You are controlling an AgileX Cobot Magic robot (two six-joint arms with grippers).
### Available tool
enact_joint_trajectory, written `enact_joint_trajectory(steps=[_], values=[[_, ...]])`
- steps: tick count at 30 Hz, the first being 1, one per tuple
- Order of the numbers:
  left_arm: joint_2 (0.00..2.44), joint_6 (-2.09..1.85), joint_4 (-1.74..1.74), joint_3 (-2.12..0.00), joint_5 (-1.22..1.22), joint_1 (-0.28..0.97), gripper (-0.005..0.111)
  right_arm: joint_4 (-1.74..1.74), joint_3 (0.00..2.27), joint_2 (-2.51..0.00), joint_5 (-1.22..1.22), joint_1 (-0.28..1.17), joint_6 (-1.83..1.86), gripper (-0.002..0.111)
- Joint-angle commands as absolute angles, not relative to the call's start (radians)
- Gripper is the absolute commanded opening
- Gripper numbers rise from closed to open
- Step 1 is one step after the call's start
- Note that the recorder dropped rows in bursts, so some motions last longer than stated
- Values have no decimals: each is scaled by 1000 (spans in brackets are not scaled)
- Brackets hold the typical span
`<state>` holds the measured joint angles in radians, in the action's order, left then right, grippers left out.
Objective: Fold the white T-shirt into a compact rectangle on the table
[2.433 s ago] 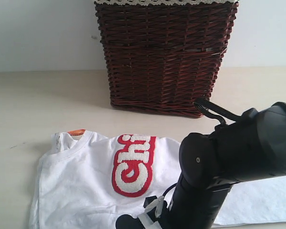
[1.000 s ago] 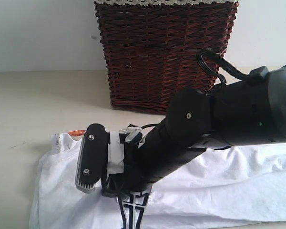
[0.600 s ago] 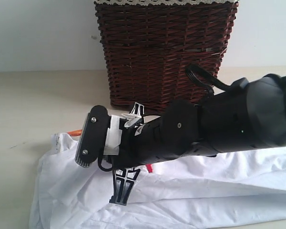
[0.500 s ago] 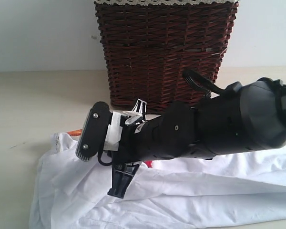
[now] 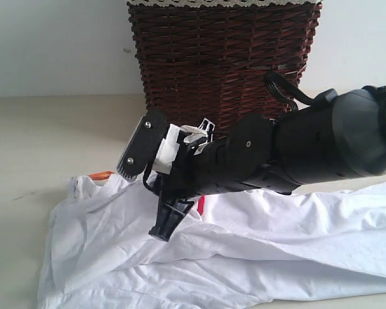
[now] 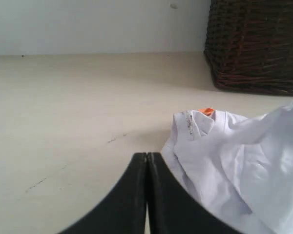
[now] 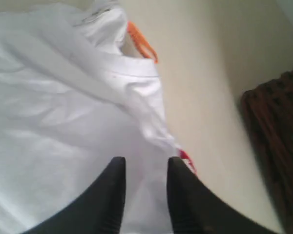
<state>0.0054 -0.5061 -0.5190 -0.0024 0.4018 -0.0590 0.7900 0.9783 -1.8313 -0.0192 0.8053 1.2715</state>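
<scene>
The white T-shirt lies rumpled on the table, one side folded over so that only a sliver of the red band shows. Its orange neck tag peeks out at the far left corner. My right gripper reaches across the middle and hovers just above the fold. In the right wrist view this gripper is open, with white cloth under it and nothing between the fingers. My left gripper is shut and empty, beside the shirt's collar corner; the exterior view does not show it.
A dark brown wicker basket stands at the back, close behind the right arm's wrist. A pale wall rises behind the table. Bare table stretches to the left of the shirt.
The right arm swung from lower right across the shirt, laying cloth over the red lettering. Over the last second its gripper lifted and drew back toward the basket.
</scene>
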Motion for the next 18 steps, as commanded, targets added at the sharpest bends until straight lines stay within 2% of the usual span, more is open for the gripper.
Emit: enact_joint_trajectory(steps=[1, 4, 8, 11, 15, 18], values=[[0, -501, -515, 0, 394, -62, 0, 791, 984, -1831, -224, 802, 1251, 46], [0, -501, -515, 0, 394, -62, 0, 787, 984, -1826, -252, 802, 1253, 47], [0, -501, -515, 0, 394, -62, 0, 786, 984, -1799, -66, 802, 1253, 47], [0, -501, -515, 0, 394, -62, 0, 786, 984, -1795, -44, 802, 1253, 47], [0, -501, -515, 0, 394, -62, 0, 783, 984, -1804, -210, 802, 1259, 44], [0, -501, -515, 0, 394, -62, 0, 753, 998, -1802, -550, 802, 1465, 40]])
